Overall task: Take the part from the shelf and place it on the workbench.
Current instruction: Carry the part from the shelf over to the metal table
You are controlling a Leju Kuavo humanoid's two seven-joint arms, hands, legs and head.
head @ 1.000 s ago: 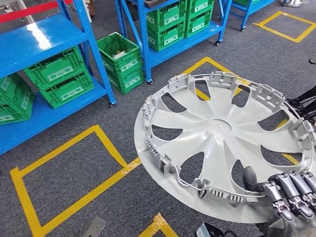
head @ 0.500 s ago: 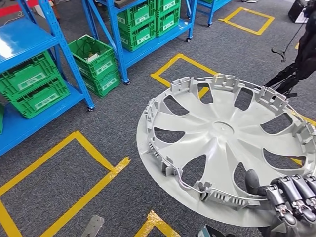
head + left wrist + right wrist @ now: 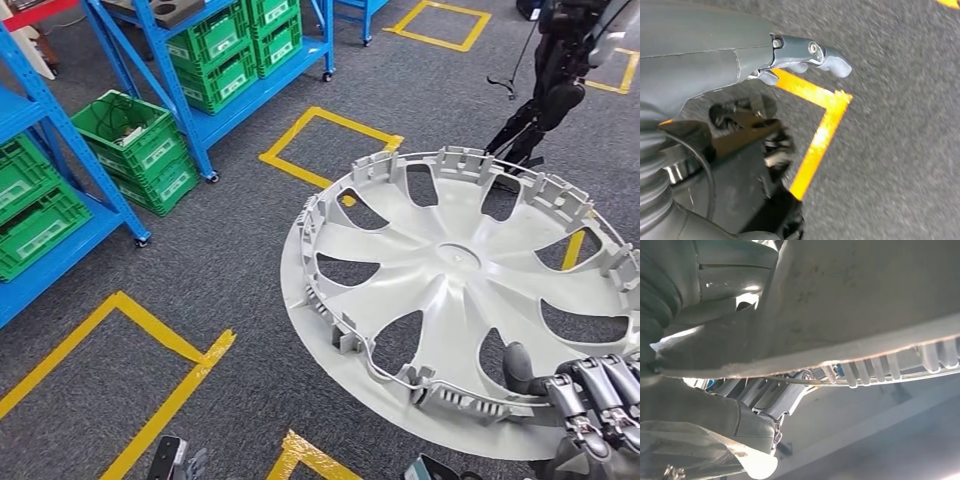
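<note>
One white wheel cover [image 3: 460, 300] is riding nearly flat above the grey carpet [image 3: 226, 260], its ribbed inner face up, gripped at its near rim by the robot's right hand [image 3: 589, 400], thumb on top and dark fingers curling over the edge. Part of that hand is running off the frame's lower right corner, and in the right wrist view the cover's underside [image 3: 866, 300] is blocking most of the hand from sight. The left hand [image 3: 806, 52] is hanging over the floor with its fingers stretched out straight, holding nothing. Dark shapes beneath the left arm are blurring beyond recognition. Yellow tape squares [image 3: 324, 150] are marking the carpet, one corner [image 3: 825, 125] lying below the left hand. Blue shelving [image 3: 189, 90] carrying green crates [image 3: 226, 50] is lining the far left, with another green crate [image 3: 136, 150] sitting on the floor beside it. Open carpet is stretching between shelving and cover. A black humanoid robot [image 3: 543, 90] is standing just beyond the cover's far rim.
</note>
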